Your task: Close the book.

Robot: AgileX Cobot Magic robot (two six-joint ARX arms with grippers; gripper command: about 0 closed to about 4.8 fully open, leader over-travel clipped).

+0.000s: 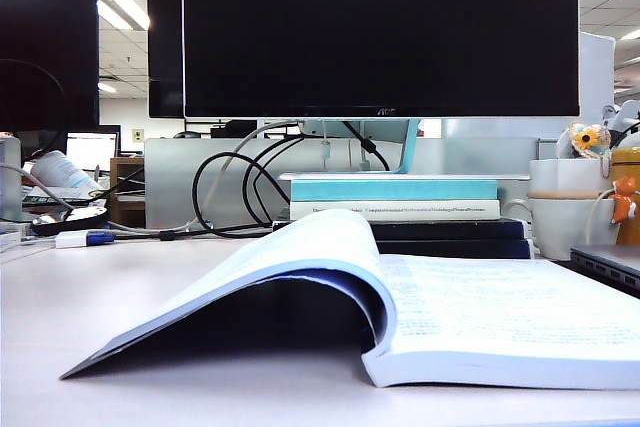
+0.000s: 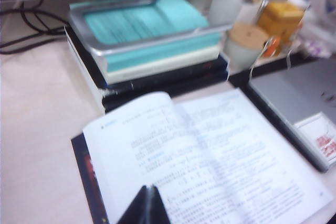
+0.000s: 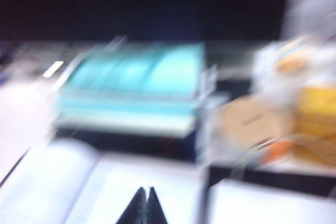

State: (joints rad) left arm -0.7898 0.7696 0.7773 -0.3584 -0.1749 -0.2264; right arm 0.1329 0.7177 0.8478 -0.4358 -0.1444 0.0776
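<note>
The book (image 1: 450, 317) is seen lying open on the table (image 1: 60, 297), thick and heavy with bendy pages, best lifted by the raised left cover, while the left gripper (image 2: 148, 190) and right gripper (image 3: 145, 191) are held shut, holding nothing, above its pages.

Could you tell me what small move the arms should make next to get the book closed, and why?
Probably lower the left gripper, shut above the left pages, to the raised left flap of the book, which arches off the table; the right gripper is also shut.
</note>
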